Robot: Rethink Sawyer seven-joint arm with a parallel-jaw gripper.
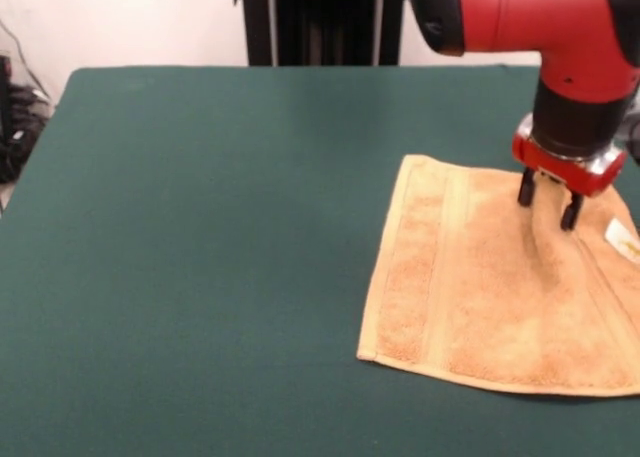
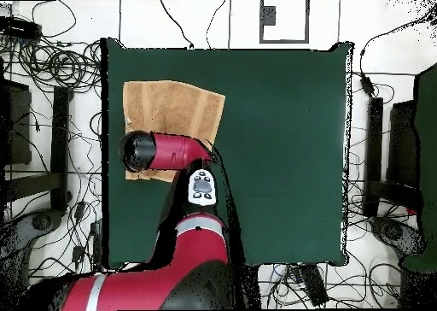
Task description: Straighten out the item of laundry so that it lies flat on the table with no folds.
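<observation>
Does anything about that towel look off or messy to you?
Yes. The towel has a raised ridge of cloth pinched between the gripper fingers near its far edge, so it is not flat there. It also lies slightly askew on the table.

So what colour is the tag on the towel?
White, on the tag at the towel edge; front view shows it best.

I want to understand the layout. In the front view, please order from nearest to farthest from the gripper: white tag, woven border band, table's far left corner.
1. White tag, beside the gripper, at the picture's right edge.
2. Woven border band, picture-left on the towel.
3. Table's far left corner, top left.
</observation>
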